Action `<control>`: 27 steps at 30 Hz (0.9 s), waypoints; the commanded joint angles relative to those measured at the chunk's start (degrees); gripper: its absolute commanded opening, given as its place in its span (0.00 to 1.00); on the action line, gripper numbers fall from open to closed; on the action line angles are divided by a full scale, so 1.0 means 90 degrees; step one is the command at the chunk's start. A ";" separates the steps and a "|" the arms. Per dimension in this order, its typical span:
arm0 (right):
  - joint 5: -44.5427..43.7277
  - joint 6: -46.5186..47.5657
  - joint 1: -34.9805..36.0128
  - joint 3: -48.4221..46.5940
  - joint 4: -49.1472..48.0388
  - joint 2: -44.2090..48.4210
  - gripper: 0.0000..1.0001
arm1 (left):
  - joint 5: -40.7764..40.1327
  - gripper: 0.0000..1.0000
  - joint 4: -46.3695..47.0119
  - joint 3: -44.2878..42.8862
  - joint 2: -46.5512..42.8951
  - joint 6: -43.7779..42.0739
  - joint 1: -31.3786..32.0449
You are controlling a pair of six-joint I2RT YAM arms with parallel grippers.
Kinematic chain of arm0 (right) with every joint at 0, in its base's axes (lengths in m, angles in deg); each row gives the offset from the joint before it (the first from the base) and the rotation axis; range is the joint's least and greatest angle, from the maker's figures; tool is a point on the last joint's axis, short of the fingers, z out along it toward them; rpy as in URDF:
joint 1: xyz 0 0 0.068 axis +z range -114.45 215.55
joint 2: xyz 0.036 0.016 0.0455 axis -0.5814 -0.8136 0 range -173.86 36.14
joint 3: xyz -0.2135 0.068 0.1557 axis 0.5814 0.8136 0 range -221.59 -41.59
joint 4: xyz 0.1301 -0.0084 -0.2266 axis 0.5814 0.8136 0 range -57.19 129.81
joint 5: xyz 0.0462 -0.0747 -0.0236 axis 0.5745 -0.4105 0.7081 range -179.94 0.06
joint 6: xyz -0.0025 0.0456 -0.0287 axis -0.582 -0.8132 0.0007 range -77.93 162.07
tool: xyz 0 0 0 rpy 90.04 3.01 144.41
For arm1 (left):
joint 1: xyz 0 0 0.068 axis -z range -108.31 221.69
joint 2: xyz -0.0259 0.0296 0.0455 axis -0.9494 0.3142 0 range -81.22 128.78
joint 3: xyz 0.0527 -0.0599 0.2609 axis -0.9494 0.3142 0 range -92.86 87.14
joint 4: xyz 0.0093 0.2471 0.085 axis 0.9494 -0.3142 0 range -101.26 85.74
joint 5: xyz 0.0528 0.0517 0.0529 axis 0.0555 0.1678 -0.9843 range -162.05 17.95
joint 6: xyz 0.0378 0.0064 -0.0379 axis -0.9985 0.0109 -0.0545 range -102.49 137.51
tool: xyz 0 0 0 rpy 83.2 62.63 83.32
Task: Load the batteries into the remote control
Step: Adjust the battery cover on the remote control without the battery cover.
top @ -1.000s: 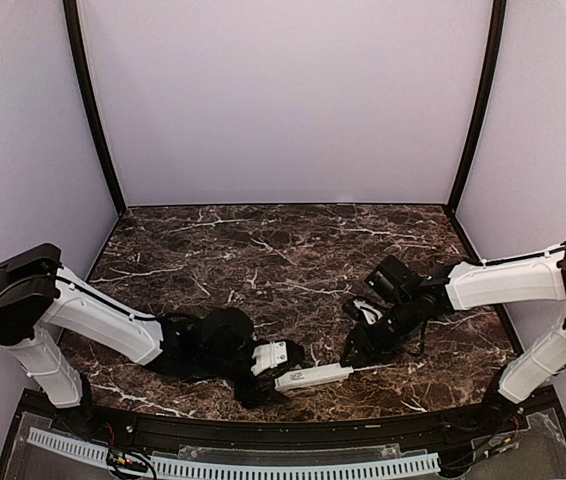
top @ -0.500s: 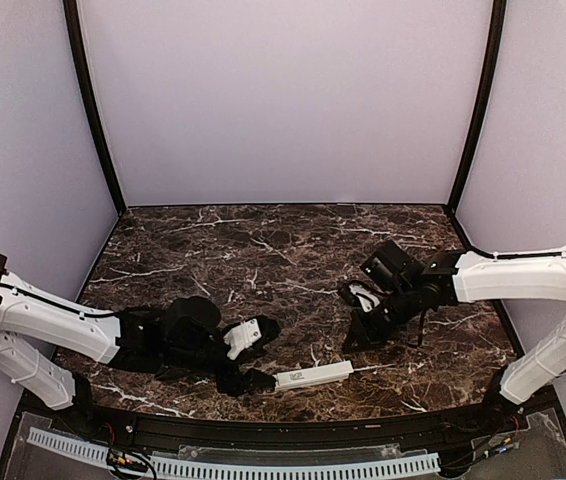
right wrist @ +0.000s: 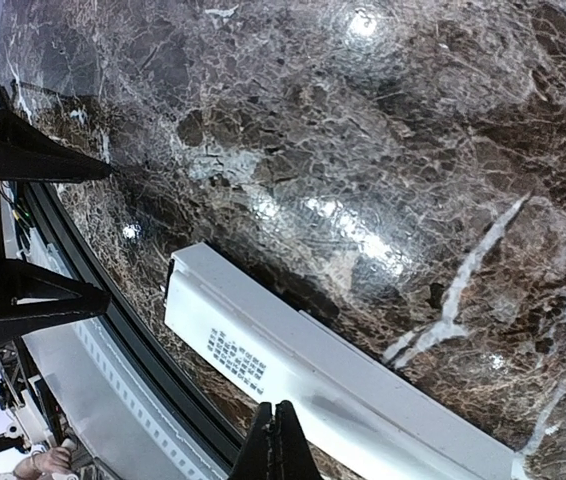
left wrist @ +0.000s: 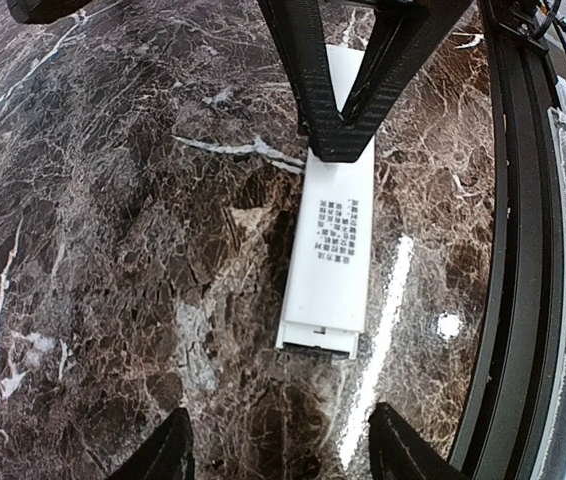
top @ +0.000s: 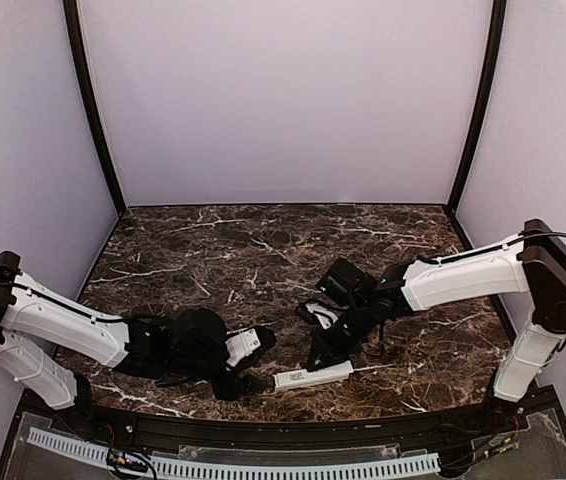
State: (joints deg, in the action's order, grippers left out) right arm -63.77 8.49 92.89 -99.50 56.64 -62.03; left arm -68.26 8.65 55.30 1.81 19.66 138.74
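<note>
Remote (left wrist: 328, 255) lies just ahead of the left claw (left wrist: 278, 455).
Left claw spread, empty; right claw (right wrist: 275, 445) pinched closed, empty, tip on the remote beside a print block (left wrist: 336, 230) too small to read.

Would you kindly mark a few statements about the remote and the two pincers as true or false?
1. The remote control lies flat on the marble table. True.
2. The right pincer is wide open. False: it is shut, its tips together over the remote control.
3. The left pincer grips the remote control. False: it stands open just short of the remote's end and holds nothing.
4. The remote's printed label faces up. True.
</note>
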 commanded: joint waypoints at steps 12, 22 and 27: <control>-0.0050 -0.0069 0.0018 0.0408 -0.0383 -0.0225 0.00 | 0.0219 0.72 0.0122 -0.0288 0.0317 -0.0649 0.0050; -0.0001 0.0020 0.0024 0.0171 -0.0210 -0.0176 0.00 | 0.0378 0.75 0.0546 -0.0623 0.1113 -0.1328 0.0186; 0.0162 0.0078 0.0019 -0.0230 0.0048 0.0146 0.00 | 0.0417 0.72 0.0705 -0.0537 0.1147 -0.1414 0.0187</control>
State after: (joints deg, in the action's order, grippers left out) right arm -62.54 8.58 92.89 -98.64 54.17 -63.21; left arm -65.40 12.82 50.19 12.17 9.10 140.18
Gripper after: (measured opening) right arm 0.004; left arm 0.735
